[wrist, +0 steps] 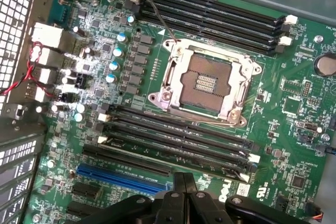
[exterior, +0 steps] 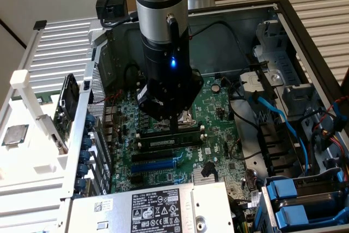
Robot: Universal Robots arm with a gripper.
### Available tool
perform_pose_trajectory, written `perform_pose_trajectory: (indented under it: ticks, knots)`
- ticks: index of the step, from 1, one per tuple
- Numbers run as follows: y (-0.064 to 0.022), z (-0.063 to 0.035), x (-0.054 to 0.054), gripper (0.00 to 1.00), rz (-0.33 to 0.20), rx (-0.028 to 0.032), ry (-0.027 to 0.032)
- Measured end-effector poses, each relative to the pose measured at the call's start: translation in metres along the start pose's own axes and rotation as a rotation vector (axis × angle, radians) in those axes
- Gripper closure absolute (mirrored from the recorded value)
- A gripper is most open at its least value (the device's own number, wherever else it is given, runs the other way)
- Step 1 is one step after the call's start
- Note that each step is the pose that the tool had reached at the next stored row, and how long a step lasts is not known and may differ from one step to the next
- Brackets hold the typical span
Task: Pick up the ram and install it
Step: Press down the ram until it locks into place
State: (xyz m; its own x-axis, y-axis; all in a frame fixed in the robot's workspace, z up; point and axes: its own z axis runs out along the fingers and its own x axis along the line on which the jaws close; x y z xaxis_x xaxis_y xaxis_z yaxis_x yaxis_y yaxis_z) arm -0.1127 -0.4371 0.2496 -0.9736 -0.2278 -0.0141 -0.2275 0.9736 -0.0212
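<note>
Glare whitens the ribbed white metal panel; the open black computer case's interior is dim, the wrist view evenly bright.

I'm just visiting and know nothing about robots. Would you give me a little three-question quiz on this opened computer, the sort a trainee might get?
1. True or false: a cooling fan sits on the square silver-framed processor socket of the large green motherboard.
2. What colour is the long plastic expansion slot lying beside the nearer bank of memory slots? A red, B blue, C yellow.
3. Fill in: the black gripper is nearest the long black ____ slots with white end clips.

Key: 1 false, the socket is bare. 2 B. 3 memory.
</note>
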Motion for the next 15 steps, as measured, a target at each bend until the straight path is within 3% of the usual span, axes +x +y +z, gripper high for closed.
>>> perform_pose_trajectory:
  ticks: [9, 15]
  knots:
    - [0.0, 0.0, 0.0, 0.89, 0.106, 0.0018, 0.0024]
    - [0.0, 0.0, -0.0001, 0.89, 0.124, 0.0021, 0.0027]
